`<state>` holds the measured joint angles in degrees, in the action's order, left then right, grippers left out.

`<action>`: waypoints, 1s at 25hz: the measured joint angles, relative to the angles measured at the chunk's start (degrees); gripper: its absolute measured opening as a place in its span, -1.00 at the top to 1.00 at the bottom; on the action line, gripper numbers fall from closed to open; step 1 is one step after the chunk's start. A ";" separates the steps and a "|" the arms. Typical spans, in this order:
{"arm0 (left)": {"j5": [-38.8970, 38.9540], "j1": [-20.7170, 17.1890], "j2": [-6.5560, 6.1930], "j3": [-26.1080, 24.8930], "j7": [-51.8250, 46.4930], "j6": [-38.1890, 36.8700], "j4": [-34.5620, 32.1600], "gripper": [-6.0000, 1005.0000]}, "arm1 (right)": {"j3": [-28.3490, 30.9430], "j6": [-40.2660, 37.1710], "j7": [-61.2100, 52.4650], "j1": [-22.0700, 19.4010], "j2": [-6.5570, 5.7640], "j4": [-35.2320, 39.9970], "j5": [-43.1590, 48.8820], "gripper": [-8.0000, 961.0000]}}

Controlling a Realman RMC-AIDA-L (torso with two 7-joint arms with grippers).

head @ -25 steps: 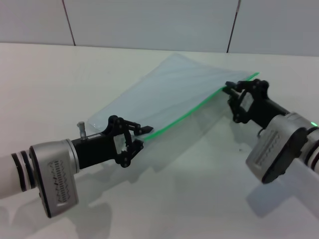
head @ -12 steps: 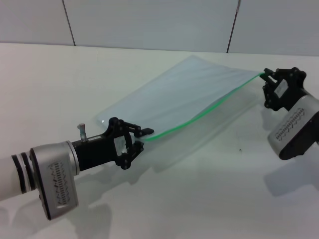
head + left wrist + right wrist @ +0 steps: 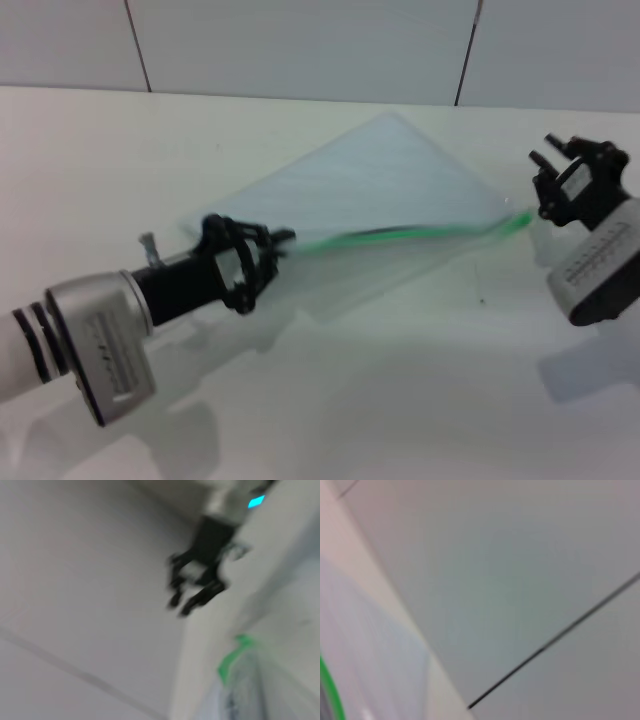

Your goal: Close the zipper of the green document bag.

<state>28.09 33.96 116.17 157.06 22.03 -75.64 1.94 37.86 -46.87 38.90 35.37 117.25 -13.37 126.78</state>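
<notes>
The green document bag (image 3: pixel 385 185) is a pale translucent pouch lying slantwise on the white table. Its green zipper (image 3: pixel 400 235) runs along the near edge toward the right. My left gripper (image 3: pixel 268 248) is at the bag's left near corner, shut on the bag at the start of the green strip. My right gripper (image 3: pixel 540 175) hovers just past the zipper's far end (image 3: pixel 520 218), barely open and clear of the bag. The left wrist view shows the right gripper (image 3: pixel 181 606) farther off, above the green strip's end (image 3: pixel 231 659). The right wrist view catches the green strip (image 3: pixel 330 690) and the bag (image 3: pixel 370 665).
The white table (image 3: pixel 350 400) spreads in front of the bag and to its left. A light panelled wall (image 3: pixel 300 40) with dark seams stands right behind the table's far edge.
The right gripper ran along the zipper to its far end, then let go and drew back. The bag's raised right end dropped and went slack. The left gripper shifted slightly left.
</notes>
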 joint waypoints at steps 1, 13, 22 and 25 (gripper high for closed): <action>2.53 -0.71 -0.03 0.00 0.25 -0.68 -0.44 0.76 | -0.10 -2.32 -0.04 -1.11 0.00 -0.68 -1.26 0.71; 33.71 -8.47 -0.09 -0.08 -10.40 -14.74 -0.79 0.32 | -4.68 -34.82 -18.69 -12.87 -0.07 -5.00 -7.66 0.04; 53.74 -11.86 0.14 -0.08 -21.80 -19.71 -1.62 -0.29 | -6.18 -43.23 -27.75 -16.99 0.00 -4.86 -9.25 -0.67; 56.51 -12.44 0.14 -0.09 -23.33 -21.43 -1.84 -0.29 | -6.59 -45.68 -30.97 -17.84 -0.01 -4.64 -13.01 -0.86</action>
<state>84.60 21.52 116.31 156.97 -1.30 -97.06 0.10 31.27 -92.55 7.93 17.53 117.24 -18.01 113.77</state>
